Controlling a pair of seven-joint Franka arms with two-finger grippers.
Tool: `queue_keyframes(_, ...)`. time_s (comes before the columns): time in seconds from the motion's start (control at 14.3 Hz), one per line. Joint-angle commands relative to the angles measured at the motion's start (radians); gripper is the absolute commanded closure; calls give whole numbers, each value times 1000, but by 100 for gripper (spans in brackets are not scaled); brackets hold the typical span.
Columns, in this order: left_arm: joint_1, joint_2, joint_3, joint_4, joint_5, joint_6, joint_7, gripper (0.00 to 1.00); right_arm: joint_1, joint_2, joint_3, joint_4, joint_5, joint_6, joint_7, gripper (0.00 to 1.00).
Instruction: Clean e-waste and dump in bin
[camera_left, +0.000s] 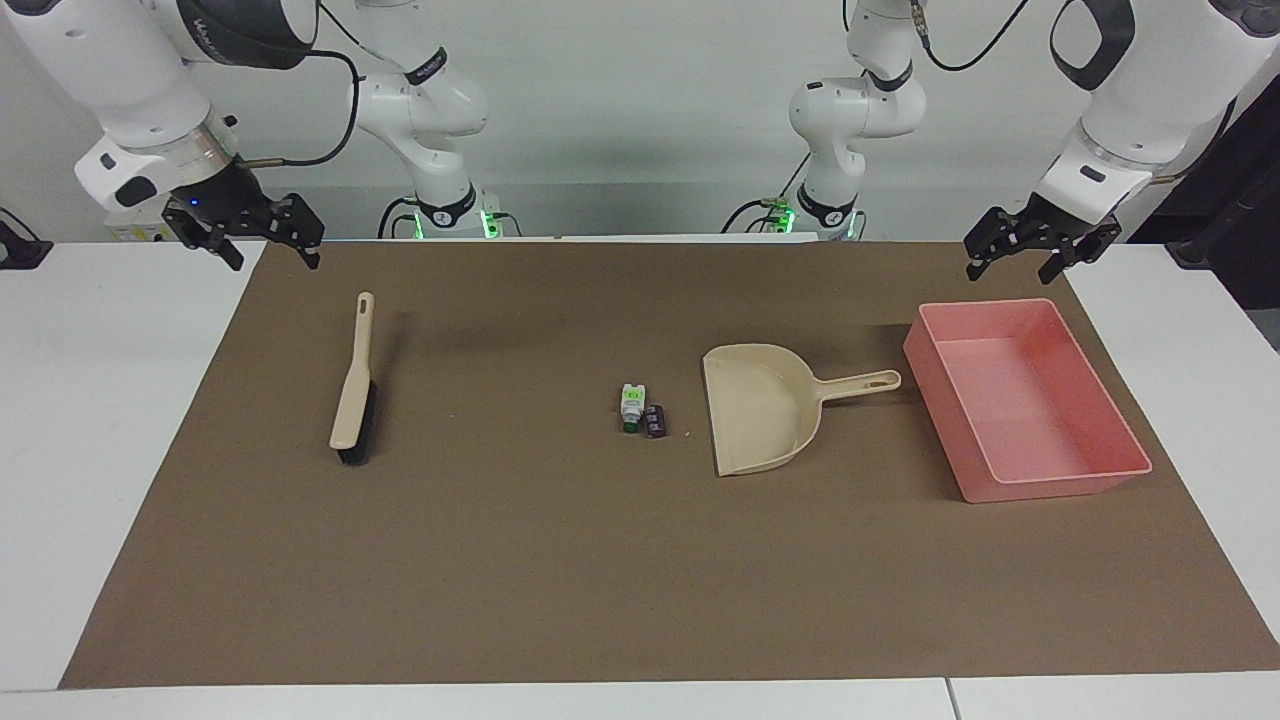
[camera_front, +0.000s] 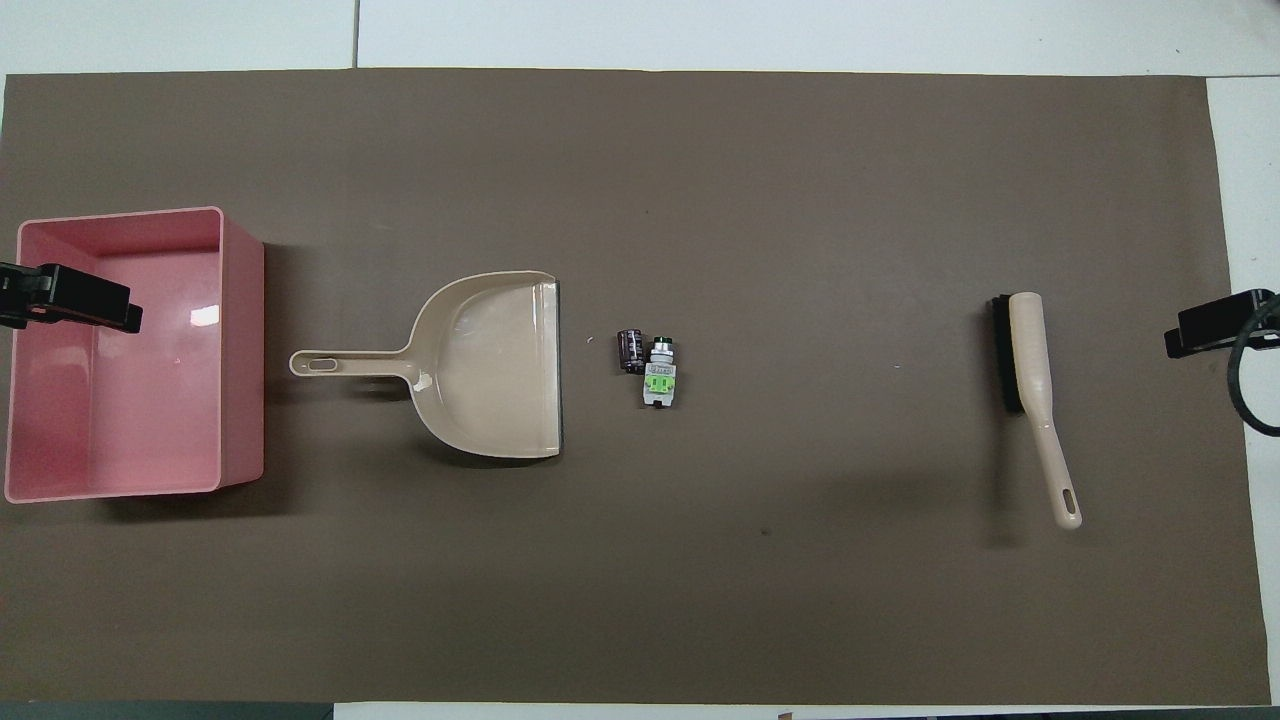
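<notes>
E-waste (camera_left: 642, 410): two small bits touching side by side mid-mat, just beside my dustpan's (camera_left: 760, 418) open mouth.
Bin (camera_left: 1030, 470): pink, at my left arm's end, beside the dustpan handle.
Brush (camera_left: 354, 388): toward my right arm's end.
Left gripper (camera_left: 1038, 252): raised over the bin, jaws spread, holding nothing.
Right gripper (camera_left: 262, 243): raised over the mat's edge, jaws spread, holding nothing.

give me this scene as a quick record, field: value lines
e-waste: two small bits side by side on the brown mat, mid-table
dustpan: beside the bits, mouth toward them, handle toward the bin
bin: pink tray, empty, at the left arm's end
brush: lying at the right arm's end
left gripper: open, raised near the bin, waiting
right gripper: open, raised near the brush, holding nothing
</notes>
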Motion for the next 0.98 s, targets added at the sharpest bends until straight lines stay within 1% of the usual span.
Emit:
queue_keyframes(0.0, 2, -16, 5, -6, -2, -15, -10, 1, -11, -18, 2, -21, 15, 15, -20, 0)
queue_keyframes(0.21, 1, -17, 5, -11, 24, -24, -13, 1, -10, -18, 2, -21, 15, 14, -20, 0)
queue_keyframes(0.63, -10, -17, 2, -10, 28, -27, -43, 1, -10, -18, 2, -21, 15, 14, -21, 0)
queue_keyframes(0.91, -11, -17, -2, -9, 28, -52, -44, 1, -2, -21, 2, -22, 12, 12, -14, 0)
